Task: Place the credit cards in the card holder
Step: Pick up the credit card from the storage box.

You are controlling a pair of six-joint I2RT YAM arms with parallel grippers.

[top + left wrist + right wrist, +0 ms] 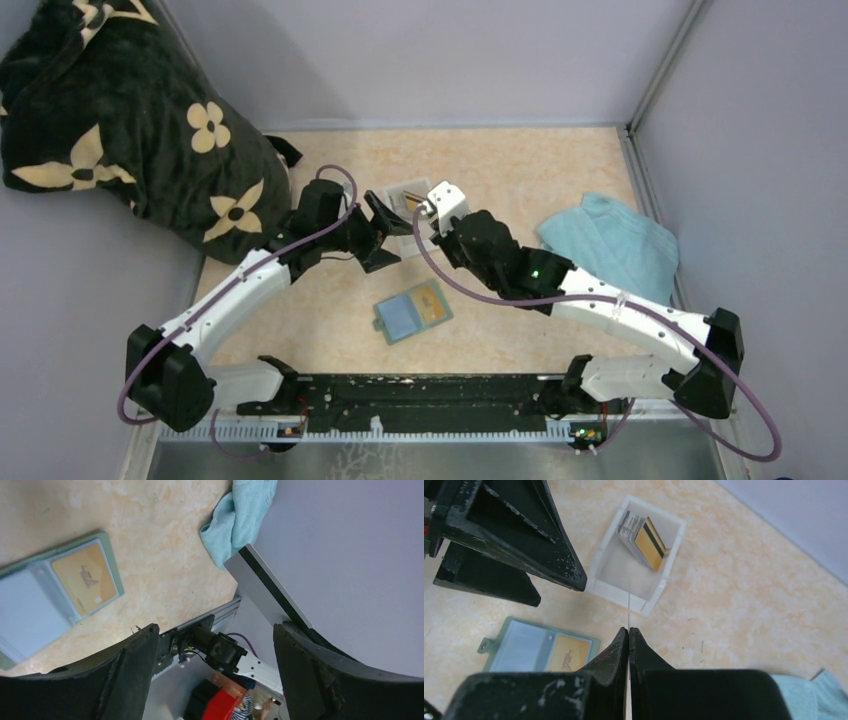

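Right claw clenched on grey card; left claw spread wide around card; card holder open on surface.

**Overhead:** a fixed camera, high above and behind both arm bases, looks steeply down on the whole bench and its walls.

**Left wrist:** mounted close behind the left end effector, this camera looks low between its dark fingers, back across the bench toward the near right corner.

**Right wrist:** close above the bench, this camera faces almost straight down past the right end effector.

All three views take in the open card holder and the blue towel. The white tray is shared by the overhead and right wrist views.
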